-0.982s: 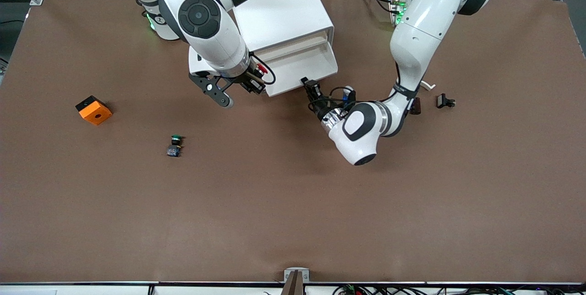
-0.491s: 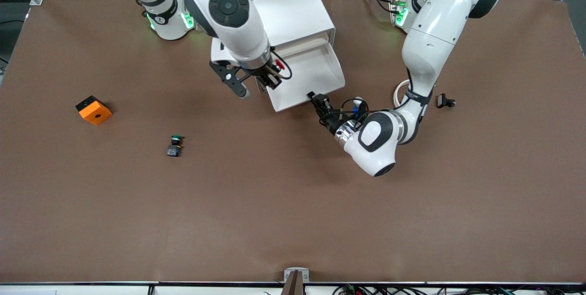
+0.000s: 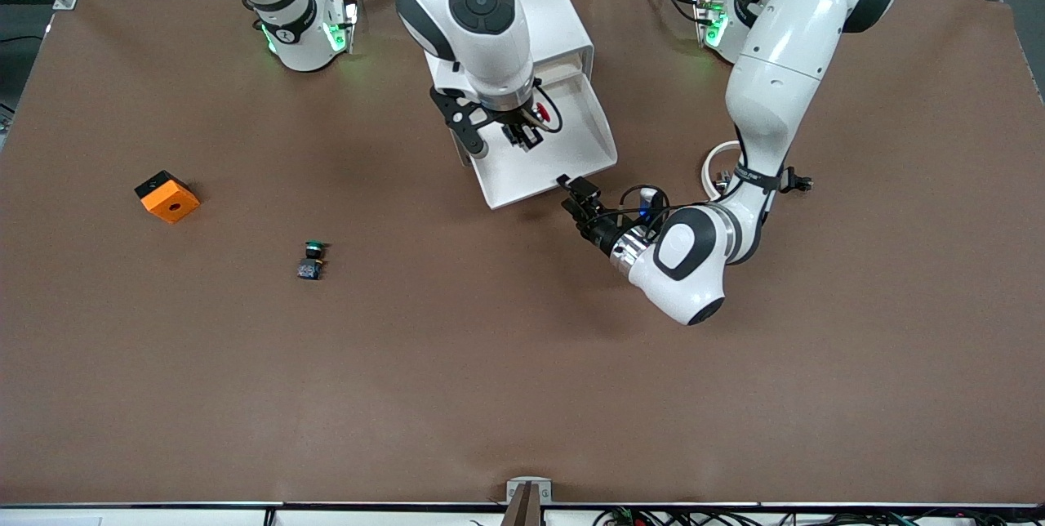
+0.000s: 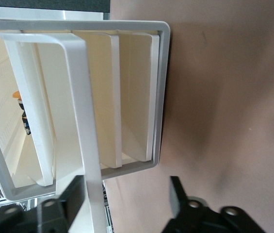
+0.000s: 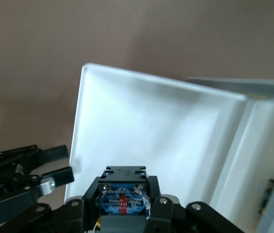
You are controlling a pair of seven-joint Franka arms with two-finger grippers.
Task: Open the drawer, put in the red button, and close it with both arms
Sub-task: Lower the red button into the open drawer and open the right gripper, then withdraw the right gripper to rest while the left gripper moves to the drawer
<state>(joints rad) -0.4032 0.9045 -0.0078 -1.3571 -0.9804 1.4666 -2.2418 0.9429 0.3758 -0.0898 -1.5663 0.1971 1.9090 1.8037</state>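
The white cabinet (image 3: 522, 20) stands between the arms' bases, and its top drawer (image 3: 571, 152) is pulled out toward the front camera. My right gripper (image 3: 522, 132) hangs over the open drawer, shut on the red button (image 3: 540, 112). In the right wrist view the button's black and blue body (image 5: 122, 200) sits between the fingers above the drawer's white floor (image 5: 151, 131). My left gripper (image 3: 574, 185) is open at the drawer's front edge. In the left wrist view the drawer's front wall (image 4: 86, 145) stands between its spread fingers (image 4: 178, 194), close to one of them.
A green-capped button (image 3: 311, 259) and an orange block (image 3: 166, 196) lie toward the right arm's end of the table. A small black part (image 3: 793, 180) and a white ring (image 3: 717, 162) lie beside the left arm.
My right arm carried the red button from beside the cabinet to over the open drawer. My left gripper drew back toward the front camera and the drawer came farther out.
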